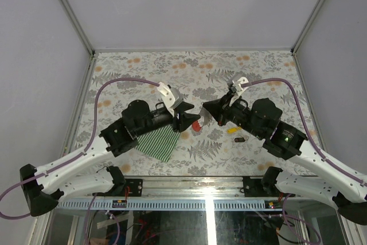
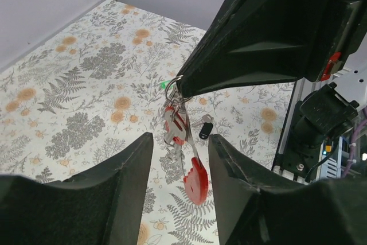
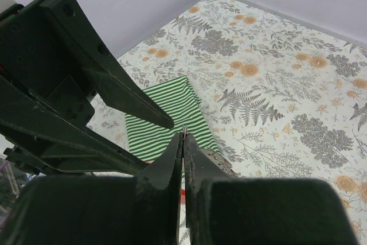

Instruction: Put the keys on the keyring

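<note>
Aloft, right pincer (image 3: 183, 137) pinches keyring (image 2: 195, 179); left pincer (image 2: 180, 142) agape.

Red tag recorded on keyring (image 2: 195, 181); cloth (image 1: 160, 143) striped green-white; table (image 1: 143, 67) printed with grey ferns, orange blooms; yellow key (image 1: 232, 130), dark key (image 1: 239, 139) noted.

The left arm (image 1: 143, 121) covers part of the striped cloth (image 1: 160, 143) from above, and the keys (image 1: 232, 130) there are too small to tell apart
</note>
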